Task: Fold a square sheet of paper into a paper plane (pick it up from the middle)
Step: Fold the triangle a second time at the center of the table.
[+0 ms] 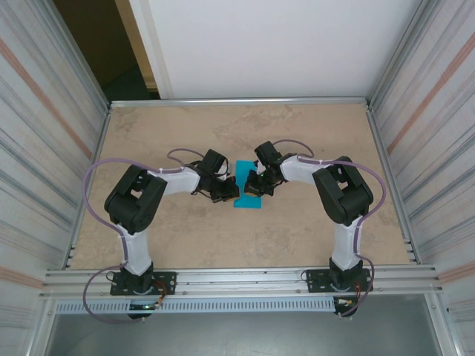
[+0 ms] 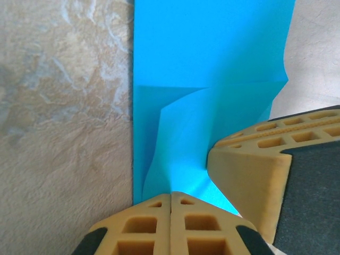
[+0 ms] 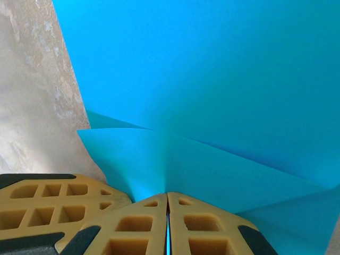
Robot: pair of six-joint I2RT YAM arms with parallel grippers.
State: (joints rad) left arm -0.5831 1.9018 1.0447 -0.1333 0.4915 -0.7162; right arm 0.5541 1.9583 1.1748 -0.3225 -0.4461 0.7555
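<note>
The turquoise-blue sheet of paper [image 1: 245, 202] lies mid-table, folded over into a narrow rectangle with layered, creased flaps [image 2: 212, 53] [image 3: 212, 64]. My left gripper [image 1: 225, 194] is at its left edge. In the left wrist view this gripper [image 2: 170, 194] is shut, and the paper puckers up into its tips. My right gripper [image 1: 256, 187] comes in from the right side. It is shut [image 3: 168, 194] with a blue sliver of paper showing between its fingers. Each wrist view also catches the other arm's yellow finger [image 2: 265, 170] [image 3: 48, 196] close beside. The paper plane is not finished yet.
The beige marbled table [image 1: 185, 230] is fenced by metal rails [image 1: 237, 100] and corrugated side walls [image 1: 44, 148]. Both arm bases sit on the near rail [image 1: 237, 280]. Bare tabletop lies left of the paper [image 2: 64, 106].
</note>
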